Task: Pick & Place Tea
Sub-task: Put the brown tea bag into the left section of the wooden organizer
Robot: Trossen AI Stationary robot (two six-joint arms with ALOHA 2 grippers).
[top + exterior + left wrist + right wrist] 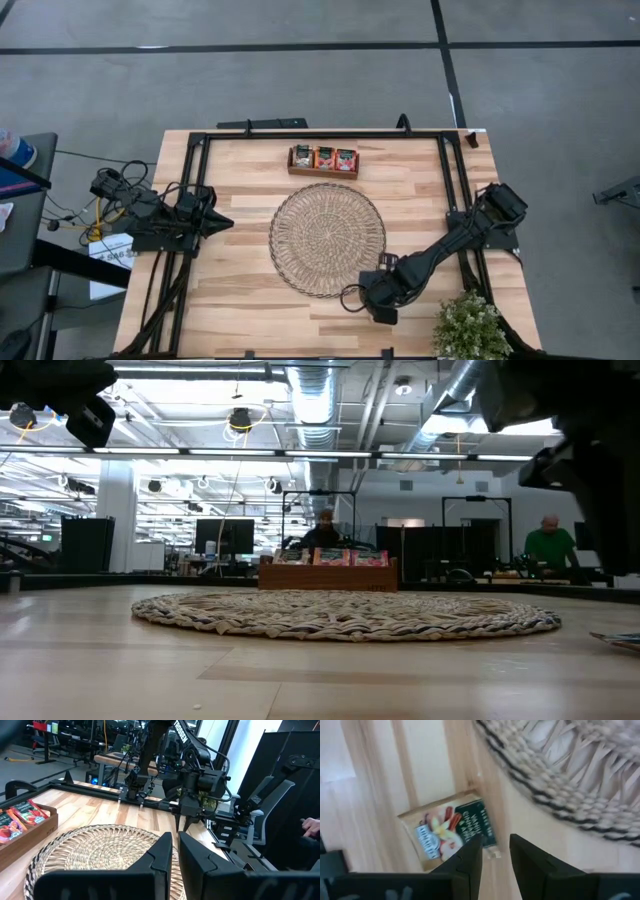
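Note:
One tea sachet (447, 832), beige with a dark green end, is beside the near right rim of the round woven mat (327, 238). It shows low at the low view's right edge (617, 641). My right gripper (496, 845) points down over it, fingers a narrow gap apart. More tea sachets (323, 157) stand in the brown wooden tray (323, 172) beyond the mat's far rim. My left gripper (225, 222) waits shut and level at the table's left side, pointing toward the mat. My right gripper has the sachet's green-end corner (489, 849) below the gap between its two fingertips (471, 849). It comes from above, pointing down. The sachet stays nearly flat, printed face up. It lies on the wood.
A potted plant (470, 328) stands at the near right corner, close to my right arm. Black frame rails (320, 134) run along the far edge and both sides. People (548, 545) are in the room beyond the table.

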